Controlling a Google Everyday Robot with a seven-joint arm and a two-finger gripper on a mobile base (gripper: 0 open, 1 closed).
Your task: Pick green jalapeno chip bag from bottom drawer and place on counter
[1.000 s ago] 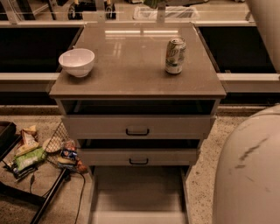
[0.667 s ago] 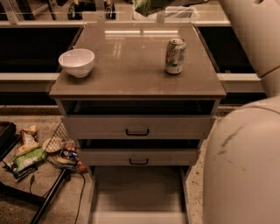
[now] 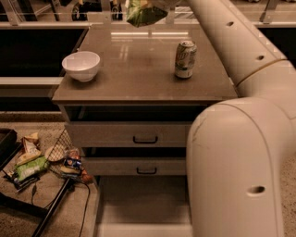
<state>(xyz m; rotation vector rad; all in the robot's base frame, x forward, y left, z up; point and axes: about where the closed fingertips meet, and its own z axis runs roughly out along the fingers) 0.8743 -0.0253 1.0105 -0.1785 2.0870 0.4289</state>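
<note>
Your pincer (image 3: 156, 3) sits at the very top edge of the view, mostly cut off, above the far side of the surface (image 3: 134, 74). It is clamped on the green jalapeno chip bag (image 3: 142, 13), which hangs crinkled beneath it, clear of the surface and not touching it. On the surface you have a white bowl (image 3: 81, 65) near the left edge and a green-and-white soda can (image 3: 185, 59) upright toward the right, well apart from each other. The robot's arm (image 3: 236, 157) fills the right foreground and runs up to the top. Below, the bottom drawer (image 3: 143, 206) stands pulled out, its floor bare. Snack packets (image 3: 34, 162) lie scattered on the floor to the left.
</note>
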